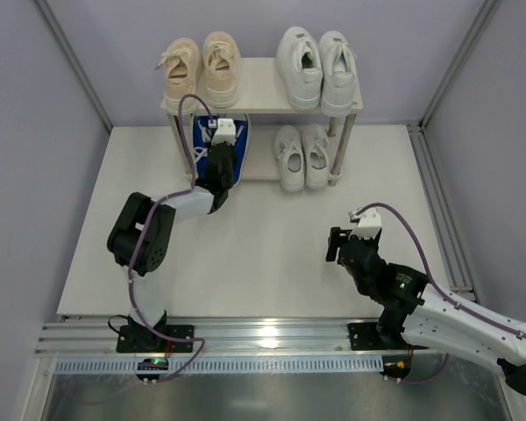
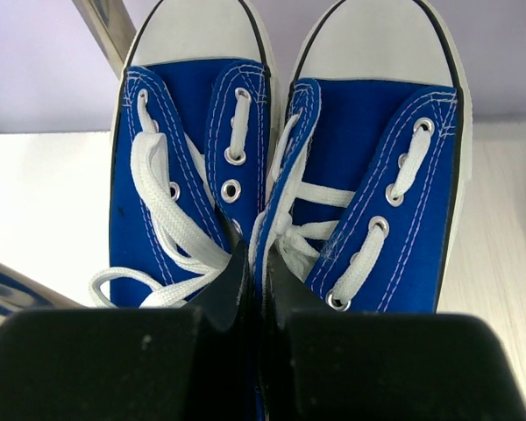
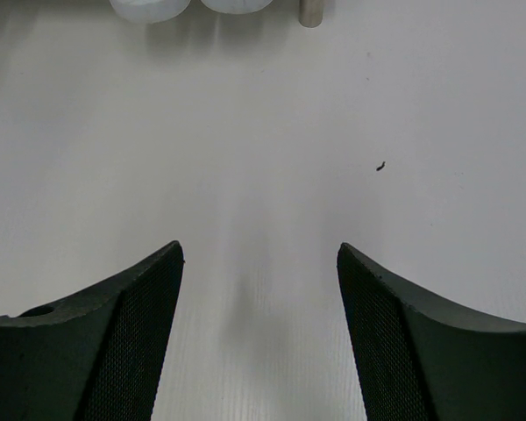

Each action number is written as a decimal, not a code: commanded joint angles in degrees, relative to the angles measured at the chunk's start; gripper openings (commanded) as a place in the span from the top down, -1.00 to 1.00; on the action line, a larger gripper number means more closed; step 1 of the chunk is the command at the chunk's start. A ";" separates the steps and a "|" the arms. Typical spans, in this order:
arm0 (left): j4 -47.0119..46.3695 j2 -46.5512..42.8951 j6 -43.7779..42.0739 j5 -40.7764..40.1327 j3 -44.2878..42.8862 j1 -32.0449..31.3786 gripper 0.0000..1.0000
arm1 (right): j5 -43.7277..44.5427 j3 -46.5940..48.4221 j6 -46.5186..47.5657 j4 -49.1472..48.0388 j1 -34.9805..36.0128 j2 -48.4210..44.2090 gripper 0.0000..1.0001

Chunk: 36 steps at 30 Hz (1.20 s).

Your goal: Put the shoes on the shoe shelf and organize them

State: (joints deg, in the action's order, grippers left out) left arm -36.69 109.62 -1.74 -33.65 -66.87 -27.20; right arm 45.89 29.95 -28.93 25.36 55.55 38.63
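The shoe shelf (image 1: 263, 88) stands at the back of the table. A beige pair (image 1: 202, 70) and a large white pair (image 1: 316, 66) sit on its top board, and a smaller white pair (image 1: 301, 156) on the lower board at the right. My left gripper (image 1: 217, 171) reaches into the lower left space, shut on the blue shoes (image 1: 238, 160). In the left wrist view the fingers (image 2: 237, 272) pinch the inner sides of the blue pair (image 2: 377, 175), toes pointing at the back wall. I cannot tell whether the pair rests on the board. My right gripper (image 1: 336, 244) hangs open over bare table (image 3: 259, 250).
A silver shelf leg (image 2: 114, 26) runs just left of the blue toes. In the right wrist view the smaller white shoes' heels (image 3: 149, 7) and another shelf leg (image 3: 311, 10) show at the top edge. Purple walls enclose the table on three sides.
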 commanded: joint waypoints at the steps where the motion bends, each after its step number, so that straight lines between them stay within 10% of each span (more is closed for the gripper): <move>1: -12.27 -0.56 3.75 -2.21 -5.37 1.01 0.99 | 0.96 0.28 -0.87 -0.49 0.35 -0.22 -0.46; 19: -7.79 3.40 7.98 -3.09 -8.89 1.27 0.96 | 0.61 -0.60 -1.83 -0.40 0.35 -0.31 -0.47; 28: -8.66 2.70 7.54 -3.79 -8.28 1.19 -0.21 | 0.25 -1.21 -2.27 -0.49 0.35 -0.31 -0.47; 36: -8.58 -0.72 7.10 -4.32 -6.00 1.27 -0.48 | 0.08 -1.65 -2.45 -0.93 0.35 -0.40 -0.47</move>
State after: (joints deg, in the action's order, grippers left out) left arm -40.10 114.06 5.26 -35.59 -73.47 -26.22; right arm 45.69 28.86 -30.33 25.71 55.55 38.61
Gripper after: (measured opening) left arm 0.728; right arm 0.734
